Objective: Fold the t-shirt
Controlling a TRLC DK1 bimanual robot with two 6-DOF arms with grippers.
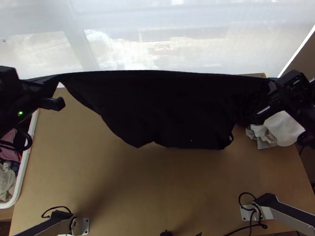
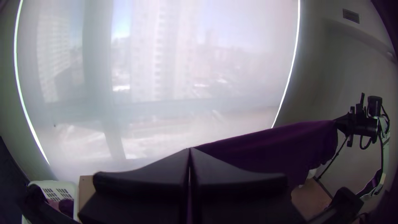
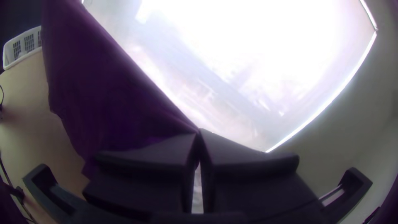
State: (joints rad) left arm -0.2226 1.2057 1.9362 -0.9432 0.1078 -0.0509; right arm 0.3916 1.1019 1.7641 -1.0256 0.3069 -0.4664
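Suspending the t-shirt (image 1: 165, 108) from ten to three o'clock, left gripper (image 2: 190, 150) and right gripper (image 3: 200, 132) are pinching its far edge, presumably to straighten it

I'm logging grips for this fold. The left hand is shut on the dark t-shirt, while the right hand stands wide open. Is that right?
Not quite: the right hand isn't open; the right wrist view shows it closed on the t-shirt. The left hand is shut on it, as you say.
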